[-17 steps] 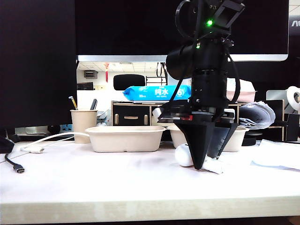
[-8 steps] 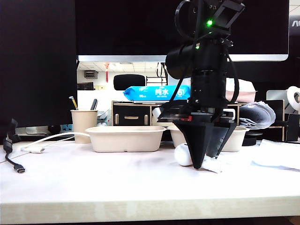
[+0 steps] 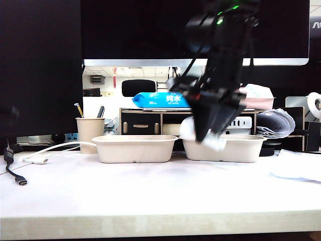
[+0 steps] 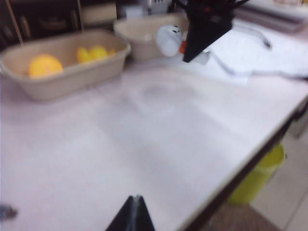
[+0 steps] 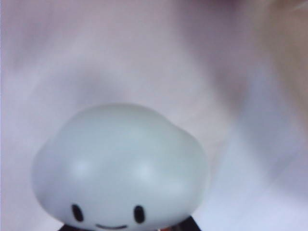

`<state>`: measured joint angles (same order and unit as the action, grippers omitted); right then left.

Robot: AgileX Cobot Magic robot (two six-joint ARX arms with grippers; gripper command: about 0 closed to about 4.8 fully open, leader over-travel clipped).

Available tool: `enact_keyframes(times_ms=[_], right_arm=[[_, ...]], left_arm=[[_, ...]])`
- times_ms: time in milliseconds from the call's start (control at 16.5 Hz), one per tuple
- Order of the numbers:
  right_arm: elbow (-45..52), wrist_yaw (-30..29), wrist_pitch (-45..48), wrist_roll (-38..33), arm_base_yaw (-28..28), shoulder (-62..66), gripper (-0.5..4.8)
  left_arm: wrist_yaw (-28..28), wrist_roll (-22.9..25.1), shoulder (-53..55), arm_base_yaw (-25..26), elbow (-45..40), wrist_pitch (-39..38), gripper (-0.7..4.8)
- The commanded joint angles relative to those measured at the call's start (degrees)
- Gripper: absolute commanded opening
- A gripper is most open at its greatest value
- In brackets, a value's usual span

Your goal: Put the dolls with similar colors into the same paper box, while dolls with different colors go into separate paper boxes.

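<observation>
1. White round-headed doll (image 3: 189,129) is clamped in the right tool (image 3: 206,135), lifted clear of the bench (image 3: 150,196) before the right paper box (image 3: 224,149).
2. Two yellow dolls (image 4: 91,53) already lie in the left paper box (image 4: 77,72).
3. Left tool (image 4: 134,217) is raised, jaws together, empty.
4. Judged remaining: drop this doll; the other white doll isn't visible.

A white doll (image 5: 120,166) with black eyes, two yellow dolls (image 4: 45,65), beige boxes (image 3: 134,148).
</observation>
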<state>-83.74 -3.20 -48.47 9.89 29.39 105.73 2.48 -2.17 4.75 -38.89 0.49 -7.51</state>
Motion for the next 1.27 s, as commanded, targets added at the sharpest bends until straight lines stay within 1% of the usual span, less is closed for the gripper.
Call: enact_keyframes(times_ms=[61, 242, 363, 606, 787, 848, 1029, 1151, 1272], right_arm=[[-0.6, 2.2, 4.8, -0.9, -3.1, -2.1, 1.98], [-2.5, 2.4, 6.5, -0.9, -5.2, -2.0, 1.98], [-4.3, 3.4, 10.7, -0.9, -6.9, -1.9, 1.98], [-5.3, 3.5, 15.3, -1.0, -9.7, -0.4, 1.98], [-5.7, 3.6, 14.9, -1.0, -10.3, 2.7, 1.98], [-5.7, 4.4, 15.4, -1.3, -10.3, 4.4, 2.02], [-5.7, 11.3, 17.0, -1.4, -10.4, 4.9, 2.03], [-5.7, 12.2, 17.2, -1.7, -10.8, 4.9, 2.06], [-5.7, 12.3, 16.9, -2.3, -11.1, 4.9, 2.78]], left_arm=[[0.2, 0.2, -4.4, 2.0, 0.0, 0.7, -0.05], [0.1, 0.2, -4.6, 2.9, 0.0, 1.4, -0.05], [0.2, 0.2, -4.6, 2.9, 0.0, 1.2, -0.05], [0.2, 0.2, -4.6, 3.1, 0.0, 1.1, -0.05], [0.2, 0.2, -4.6, 3.7, 0.0, 1.1, -0.05], [0.2, 0.2, -4.6, 3.7, 0.0, 1.1, -0.05], [0.3, 0.2, -4.6, 4.2, 0.0, 1.1, -0.05], [0.3, 0.2, -4.6, 5.6, 0.0, 1.1, -0.05], [0.3, 0.2, -4.6, 7.5, 0.0, 1.1, -0.05]])
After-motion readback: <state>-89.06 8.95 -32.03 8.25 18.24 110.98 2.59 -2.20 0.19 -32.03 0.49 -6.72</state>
